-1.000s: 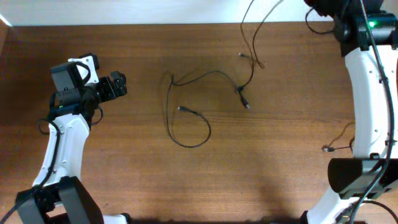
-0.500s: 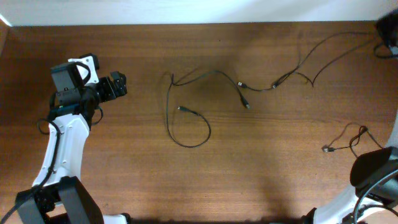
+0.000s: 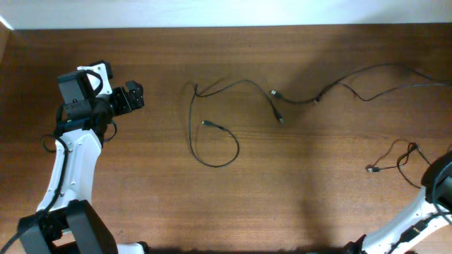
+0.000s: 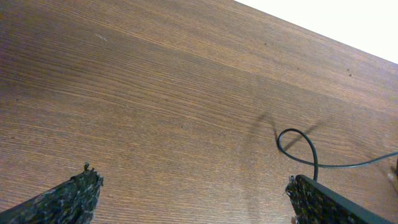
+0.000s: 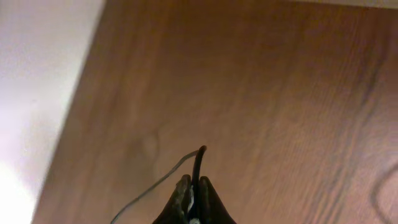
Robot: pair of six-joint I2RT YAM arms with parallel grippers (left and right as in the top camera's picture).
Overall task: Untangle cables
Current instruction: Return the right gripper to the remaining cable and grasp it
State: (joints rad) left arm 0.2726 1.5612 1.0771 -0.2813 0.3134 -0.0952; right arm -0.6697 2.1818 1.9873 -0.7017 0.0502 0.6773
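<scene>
Over at the left of the overhead view, the left gripper (image 3: 138, 96) hovers above the wooden table (image 3: 141, 197), well apart from the cables. One looped cable (image 3: 191, 123) lies at centre frame, curling down into a round loop with a small plug tucked inside it. A long cable (image 3: 293, 101) starts just right of centre and snakes off toward the right edge. A short cable (image 3: 385, 168) sits crumpled at lower right, near the right arm (image 3: 438, 187), whose gripper is out of this shot. On to the left wrist view: the left gripper's (image 4: 194, 182) two fingers (image 4: 68, 199) show at the bottom corners, jaws spread wide with nothing but bare wood between them, and a small curl of cable (image 4: 298, 146) lies at right of frame, just above the right-hand finger. Now the right wrist view, a blurry one: the right gripper (image 5: 194, 198) is at bottom centre, jaws pressed together and clamped on a pinched cable (image 5: 199, 163) that pokes up from the fingertips, with a paler strand trailing off to the lower left above the table.
</scene>
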